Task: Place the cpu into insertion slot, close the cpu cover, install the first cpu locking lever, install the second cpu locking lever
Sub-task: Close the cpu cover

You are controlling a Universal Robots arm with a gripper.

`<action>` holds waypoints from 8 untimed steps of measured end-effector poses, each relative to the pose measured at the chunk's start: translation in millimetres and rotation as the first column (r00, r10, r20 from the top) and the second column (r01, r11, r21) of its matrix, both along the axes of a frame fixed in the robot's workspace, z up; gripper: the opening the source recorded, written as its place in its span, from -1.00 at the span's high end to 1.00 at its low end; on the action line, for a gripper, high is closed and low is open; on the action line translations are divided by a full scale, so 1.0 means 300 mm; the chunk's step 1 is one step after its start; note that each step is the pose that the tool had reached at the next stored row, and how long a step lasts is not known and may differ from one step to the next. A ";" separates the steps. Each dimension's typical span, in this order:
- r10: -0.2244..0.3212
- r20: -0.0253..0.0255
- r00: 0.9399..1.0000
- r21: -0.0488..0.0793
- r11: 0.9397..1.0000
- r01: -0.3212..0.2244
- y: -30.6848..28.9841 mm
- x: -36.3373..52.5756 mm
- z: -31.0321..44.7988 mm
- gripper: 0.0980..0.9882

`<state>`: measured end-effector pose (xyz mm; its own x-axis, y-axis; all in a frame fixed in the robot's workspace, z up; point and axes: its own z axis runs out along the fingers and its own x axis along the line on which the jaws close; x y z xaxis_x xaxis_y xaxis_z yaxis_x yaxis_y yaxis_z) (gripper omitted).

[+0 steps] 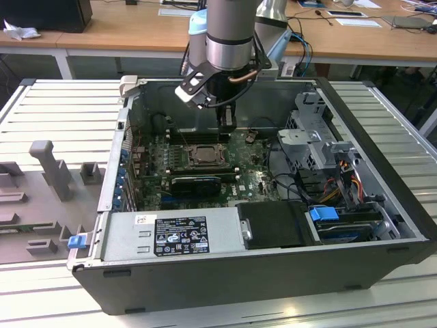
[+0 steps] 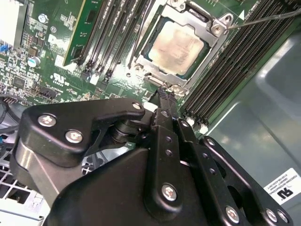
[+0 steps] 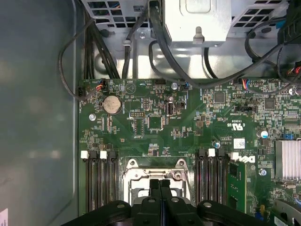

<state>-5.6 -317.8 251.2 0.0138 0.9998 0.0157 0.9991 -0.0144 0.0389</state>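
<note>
The gripper [image 2: 164,96], closed tight and holding nothing, hovers near the edge of the cover [image 2: 195,15], which lies closed over the seated cpu [image 2: 176,47].

Exterior view: high, oblique, over whole case [image 1: 273,273]. Both wrist views: close above board, apparently sharing insertion slot [image 2: 150,75] [image 3: 136,174].

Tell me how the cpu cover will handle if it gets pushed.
The cpu cover is a thin metal frame, so probably stiff and light, though a hard off-centre push might bend it. It lies flat around the cpu, so pushing down should not tip it. Its bare metal looks smooth, likely slippery.
</note>
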 end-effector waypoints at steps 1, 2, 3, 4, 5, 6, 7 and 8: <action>0.000 0.000 1.000 0.000 1.000 0.000 0.000 -0.007 -0.001 0.98; 0.000 0.000 1.000 0.000 1.000 0.000 0.000 -0.016 -0.003 0.98; 0.000 0.000 1.000 0.000 1.000 0.000 0.000 -0.021 -0.004 0.98; 0.000 0.000 1.000 0.000 1.000 0.000 0.000 -0.034 -0.006 0.98; 0.000 -0.001 1.000 0.001 1.000 0.000 0.000 -0.041 -0.009 0.98; 0.000 -0.001 1.000 0.001 1.000 0.000 0.000 -0.047 -0.011 0.98; 0.000 -0.002 1.000 0.001 1.000 0.000 0.000 -0.060 -0.016 0.98; 0.000 -0.003 1.000 0.002 1.000 0.000 0.000 -0.070 -0.019 0.98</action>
